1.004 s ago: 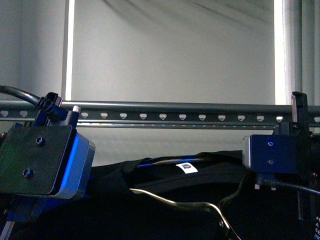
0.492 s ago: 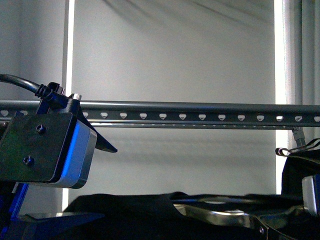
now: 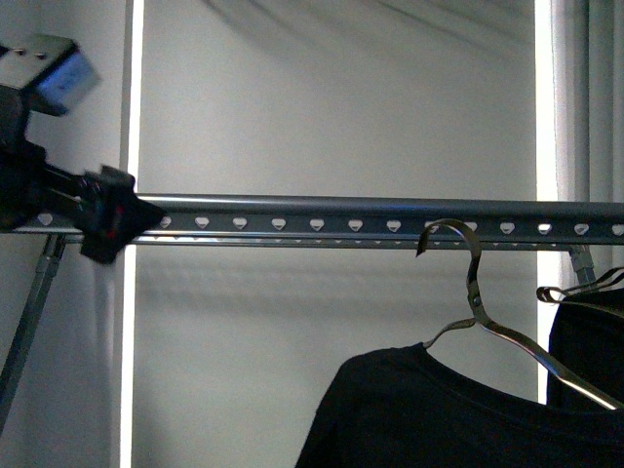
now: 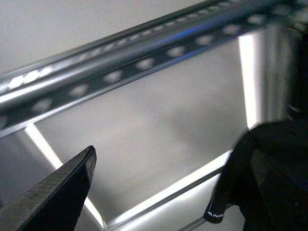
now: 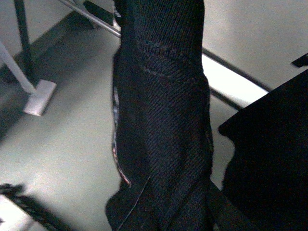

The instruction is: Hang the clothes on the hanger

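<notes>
The black T-shirt (image 3: 429, 409) hangs on a metal hanger (image 3: 475, 292) at the lower right of the front view. The hanger's hook reaches the height of the slotted rail (image 3: 322, 216); I cannot tell if it rests on it. My right gripper (image 5: 168, 197) is shut on bunched black T-shirt fabric (image 5: 163, 120), which hides its fingers. My left gripper (image 4: 159, 192) is open and empty, below the rail (image 4: 144, 62) in its wrist view, with one dark finger (image 4: 53, 197) showing. The left arm (image 3: 58, 185) is raised at the rail's left end.
Another dark garment (image 3: 585, 341) hangs on its own hanger at the far right of the rail. A rack leg (image 3: 24, 331) slants down at the left. The right wrist view shows the floor and the rack's base bar (image 5: 231, 72) below.
The hanger and T-shirt have risen from low in the front view up to the rail. My left arm has swung up to the rail's left end. The right gripper has left the front view.
</notes>
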